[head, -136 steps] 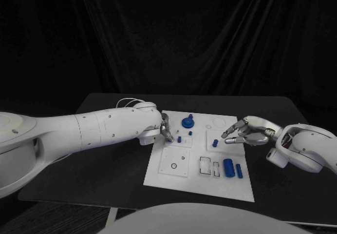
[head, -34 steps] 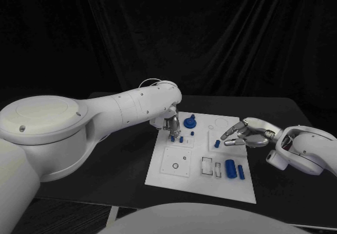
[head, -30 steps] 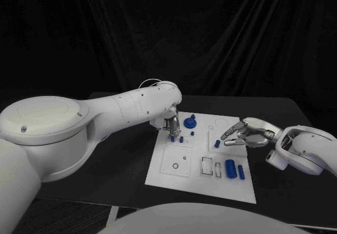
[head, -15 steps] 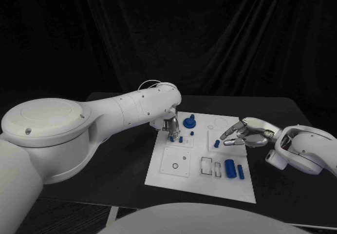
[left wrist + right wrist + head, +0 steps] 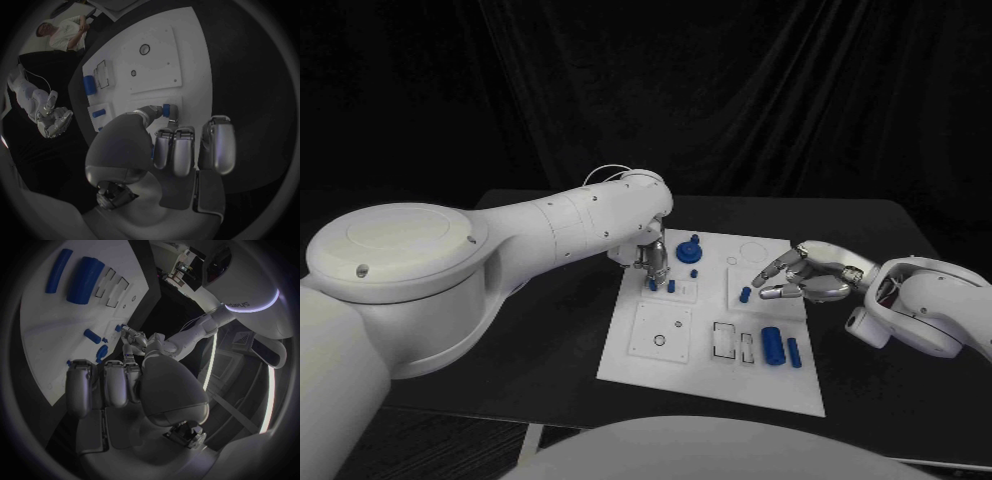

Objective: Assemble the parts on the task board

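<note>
The left arm sweeps in big from the left edge of the head view and bends down over the upper left part of the task board (image 5: 711,385). The left hand (image 5: 649,262) points straight down at the board, fingers drawn close together and hanging vertical. In the left wrist view the fingers (image 5: 175,150) lie side by side, curled forward, and the thumb tip meets a small blue peg (image 5: 166,109) right at the board surface. In the head view that peg (image 5: 655,284) sits just under the fingertips, with a second short blue peg (image 5: 672,286) standing just beside it. Whether the peg is truly pinched or only touched, I cannot tell.

Over on the right, the right arm comes in low from the right edge. The right hand (image 5: 808,276) hovers at the board's right rim, palm turned down, fingers bent and loosely apart, holding nothing. A small blue peg (image 5: 744,294) stands just beside its fingertips, apart from them.

A round blue knob (image 5: 687,250) stands near the top of the board, right of the left hand. Toward the lower right of the board lie a thick blue cylinder (image 5: 770,346) and a thinner blue rod (image 5: 792,351), side by side.
</note>
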Controlling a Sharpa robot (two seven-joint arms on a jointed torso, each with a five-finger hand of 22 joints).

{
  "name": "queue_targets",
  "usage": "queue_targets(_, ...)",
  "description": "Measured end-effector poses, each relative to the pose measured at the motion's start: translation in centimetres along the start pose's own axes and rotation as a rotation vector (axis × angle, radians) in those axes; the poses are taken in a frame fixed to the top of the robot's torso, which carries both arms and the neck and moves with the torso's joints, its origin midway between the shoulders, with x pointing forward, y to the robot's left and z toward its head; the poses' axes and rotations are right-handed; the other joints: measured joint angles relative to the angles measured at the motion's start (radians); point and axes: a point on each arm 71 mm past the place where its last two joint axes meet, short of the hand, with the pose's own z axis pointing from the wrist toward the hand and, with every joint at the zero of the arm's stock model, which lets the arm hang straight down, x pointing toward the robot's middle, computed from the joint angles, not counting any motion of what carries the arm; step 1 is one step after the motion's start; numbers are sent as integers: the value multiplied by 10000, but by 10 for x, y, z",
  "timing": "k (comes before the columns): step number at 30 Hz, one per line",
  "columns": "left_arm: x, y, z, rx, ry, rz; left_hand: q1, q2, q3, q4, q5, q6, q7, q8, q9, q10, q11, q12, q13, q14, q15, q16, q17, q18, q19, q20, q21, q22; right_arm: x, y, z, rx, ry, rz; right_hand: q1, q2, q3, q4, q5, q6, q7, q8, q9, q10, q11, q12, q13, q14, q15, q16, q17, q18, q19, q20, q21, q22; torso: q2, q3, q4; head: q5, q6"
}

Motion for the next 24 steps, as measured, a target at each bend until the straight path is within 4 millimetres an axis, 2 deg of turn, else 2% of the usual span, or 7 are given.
queue_targets(1, 0, 0, 0, 5, -10, -9, 0, 0, -30, -30, -123, 101, -70, -93, -53, 0, 0, 0, 0, 0, 0, 0, 0, 0, 0, 0, 0, 0, 0, 0, 0, 1, 3, 1, 0, 0, 0, 0, 0, 0, 0, 0, 0, 0, 0, 0, 0, 0, 1, 0, 0, 0, 0, 0, 0, 0, 0, -1, -1, -7, 0)
queue_targets(5, -1, 0, 0, 28, -54, -52, 41, 41, -206, -206, -1074, 274, -135, -463, -232, 0, 0, 0, 0, 0, 0, 0, 0, 0, 0, 0, 0, -1, 0, 0, 0, 2, 17, 6, 0, 0, 0, 0, 0, 0, 0, 0, 0, 0, 0, 0, 0, 31, -18, 0, 0, 1, 0, 0, 0, 0, 0, -1, 0, -16, 0)
queue_targets(9, -1, 0, 0, 25, -96, -101, 26, 135, -318, -320, -1424, 276, -136, -636, -282, 0, 0, 0, 0, 0, 0, 0, 0, -1, 0, 0, 0, -1, 0, 0, 0, 3, 31, 10, 0, 0, 0, 0, 0, 0, 0, 0, 0, 0, 0, -1, 0, 32, -18, 0, 0, 0, 0, 0, 0, 0, 0, 0, 3, -18, 0)
queue_targets(11, -1, 1, 0, 24, -113, -121, -16, 181, 110, -938, -1849, 299, -119, -790, -360, 0, 0, 0, 0, 0, 0, 0, 0, 0, 0, 0, -15, -1, 0, 0, 0, 3, 38, 12, 0, 0, 0, 0, 0, 0, 0, 0, 0, 0, 0, -1, 0, 32, -17, 0, 0, 0, 0, 0, 0, 2, 0, 0, 3, -17, 0)
queue_targets(15, -2, 1, 1, 4, -154, -169, -88, 282, 10, -1033, -2657, 437, -224, -1190, -577, 0, 0, 0, 0, 0, 0, 0, 0, 0, 0, 0, -100, -2, 0, 0, 0, 3, 54, 17, 0, 0, 0, 0, 0, 0, 0, 0, 1, 0, 0, -1, 0, 33, -16, 0, 0, 0, 0, 0, 0, 8, -2, 0, 3, -1, 0)
queue_targets(19, -2, 2, 1, -33, -201, -187, -200, 410, -351, -750, -3060, 526, -278, -1550, -787, 0, 0, 0, 0, -1, 0, 0, 0, -1, 0, 0, -172, -2, 1, 0, 0, 1, 71, 21, 0, 0, 0, 0, 0, 0, 0, 0, 1, 0, 0, -1, 1, 33, -16, 0, 1, 0, 0, 0, 0, 8, -5, 0, 2, 7, 0)
queue_targets(24, -2, 2, 1, -152, -347, -71, -307, 380, -598, -564, -3206, 592, -208, -1721, -907, 0, 0, 0, 0, 0, 0, 0, 0, -1, 0, 0, -208, -2, 1, 0, 0, 4, 90, 26, 0, 0, 0, 0, 0, 0, 0, 0, 1, 0, 0, -1, 1, 40, -8, 0, 1, 0, 0, 0, 0, 7, -6, 1, 3, 12, 0)
